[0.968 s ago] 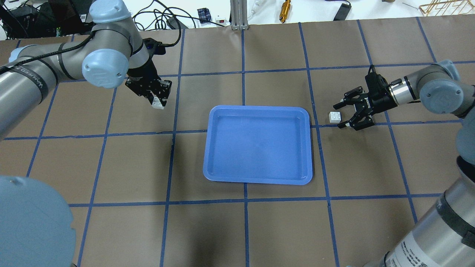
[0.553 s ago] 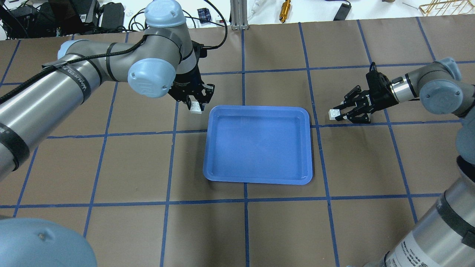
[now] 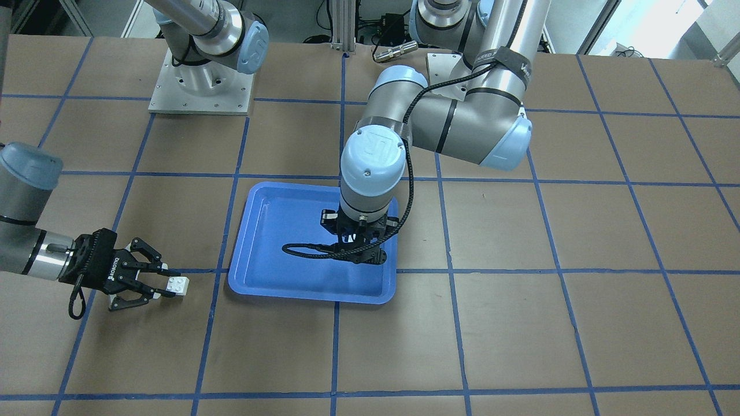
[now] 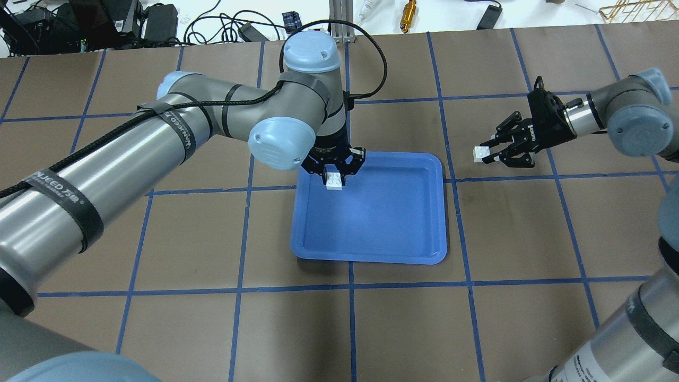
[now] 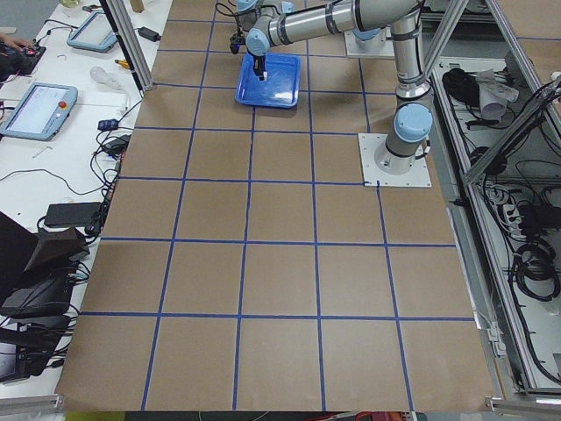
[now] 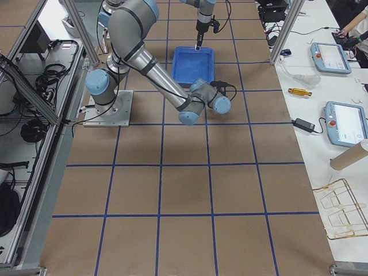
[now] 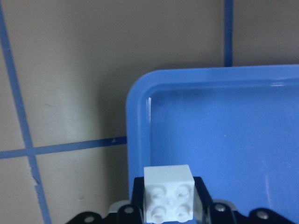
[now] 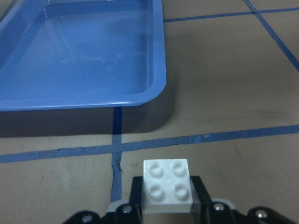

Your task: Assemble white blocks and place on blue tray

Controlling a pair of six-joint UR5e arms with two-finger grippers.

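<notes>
1. Tray point(image 4: 390, 225): blue, flat on bench point(image 4: 185, 228);
2. Left gripper point(image 4: 334, 171): closed on first white block point(image 4: 333, 181), above tray's far left corner;
3. Right gripper point(image 4: 490, 152): clamped on second white block point(image 4: 480, 154), beside tray, clear of it.

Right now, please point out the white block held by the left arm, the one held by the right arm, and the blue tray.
Left-arm white block point(image 4: 333, 181): overhead view, middle of its visible face.
Right-arm white block point(image 4: 480, 154): overhead view, middle of its visible face.
Blue tray point(image 4: 384, 217): overhead view, bare floor.
</notes>
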